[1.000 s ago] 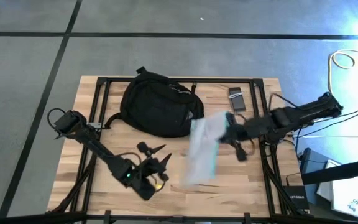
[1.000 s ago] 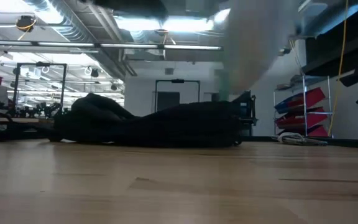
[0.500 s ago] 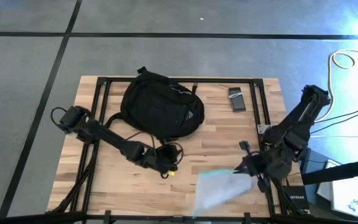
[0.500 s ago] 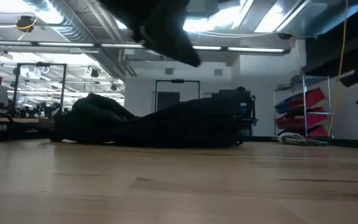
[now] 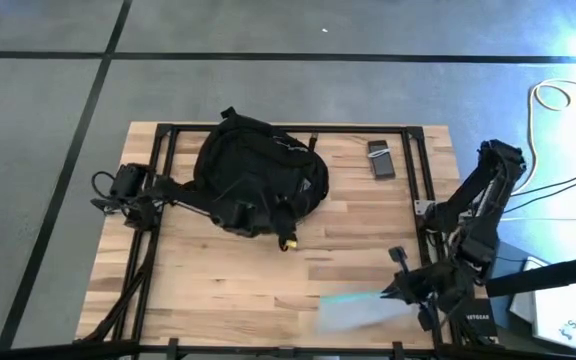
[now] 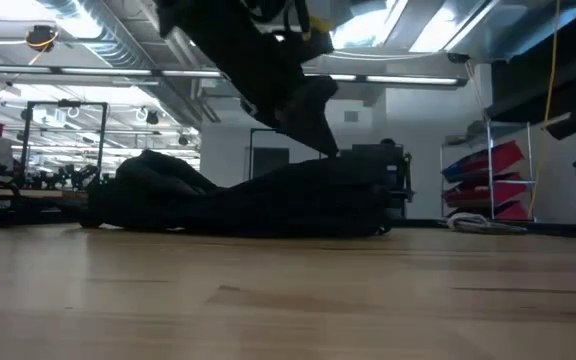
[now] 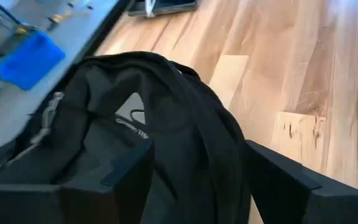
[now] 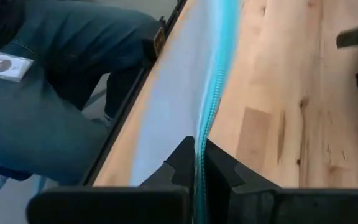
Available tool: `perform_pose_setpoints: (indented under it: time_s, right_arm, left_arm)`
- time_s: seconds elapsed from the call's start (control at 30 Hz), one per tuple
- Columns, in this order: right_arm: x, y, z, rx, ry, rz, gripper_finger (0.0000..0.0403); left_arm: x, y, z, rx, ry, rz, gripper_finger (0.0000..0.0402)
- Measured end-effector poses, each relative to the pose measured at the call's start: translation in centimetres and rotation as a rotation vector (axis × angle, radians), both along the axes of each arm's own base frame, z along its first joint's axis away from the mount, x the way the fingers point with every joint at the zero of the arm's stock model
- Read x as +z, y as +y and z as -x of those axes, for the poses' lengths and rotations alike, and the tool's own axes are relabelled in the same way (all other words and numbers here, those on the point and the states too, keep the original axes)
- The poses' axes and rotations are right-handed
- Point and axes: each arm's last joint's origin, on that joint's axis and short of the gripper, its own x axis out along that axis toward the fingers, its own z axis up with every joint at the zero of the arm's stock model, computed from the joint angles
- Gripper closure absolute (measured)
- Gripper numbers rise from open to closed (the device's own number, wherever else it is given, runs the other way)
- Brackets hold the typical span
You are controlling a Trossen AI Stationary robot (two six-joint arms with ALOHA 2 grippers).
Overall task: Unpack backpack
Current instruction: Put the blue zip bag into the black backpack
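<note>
The black backpack (image 5: 258, 172) lies flat on the far middle of the wooden table, and it also shows in the low view (image 6: 248, 200). My left gripper (image 5: 281, 218) is open at the backpack's near right side. In the left wrist view (image 7: 197, 155) its fingers stand on either side of the raised zip edge (image 7: 210, 124) of the backpack's opening. My right gripper (image 5: 398, 290), near the table's near right corner, is shut on a translucent pouch with a teal zip (image 5: 353, 312). My left gripper has its fingers on either side of the backpack's zip edge; whether they touch the fabric, I cannot tell. My right gripper pinches the pouch's teal zip edge (image 8: 205, 134) between its two fingers. The fingers slant down from the table's right side and lie along the zip. The pouch reaches out ahead of the fingers above the table's near edge.
A small dark flat device (image 5: 381, 160) lies at the table's far right. A person in jeans (image 8: 48, 93) sits just off the near edge beside the pouch. Bare wood (image 5: 208, 280) spreads over the near left half of the table.
My right gripper has swung the pouch from beside the backpack toward the table's near right corner and lowered it. My left gripper has moved from the near left part of the table toward the far side and right, up to the backpack's near right side.
</note>
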Motion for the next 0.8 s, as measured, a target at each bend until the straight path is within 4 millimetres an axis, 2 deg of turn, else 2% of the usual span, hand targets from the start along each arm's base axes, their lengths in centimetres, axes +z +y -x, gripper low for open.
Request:
perform_pose_setpoints:
  time_s: [0.13,0.3,0.43,0.63,0.7,0.8]
  right_arm:
    - [-0.1,0.2,0.4,-0.028,-0.058,0.048,0.0403]
    - [-0.1,0.2,0.3,-0.046,-0.076,0.059,0.0403]
    - [-0.3,0.4,0.2,-0.057,-0.076,0.067,0.0403]
    - [-0.7,0.6,0.1,-0.059,-0.075,0.086,0.0403]
    - [-0.8,0.7,0.0,-0.061,-0.078,0.096,0.0403]
    - [-0.9,0.8,0.0,-0.061,-0.079,0.103,0.0403]
  left_arm:
    - [-1.5,0.7,-0.6,-0.019,0.015,0.086,0.0178]
    - [-2.5,0.2,-1.6,-0.047,-0.040,0.052,0.0178]
    - [-3.1,0.8,-1.8,0.019,-0.047,0.014,0.0178]
    - [-4.2,2.3,-1.9,0.112,-0.044,0.049,0.0181]
    - [-4.2,2.5,-1.9,0.108,-0.040,0.073,0.0198]
    - [-4.3,2.5,-1.8,0.093,-0.029,0.085,0.0259]
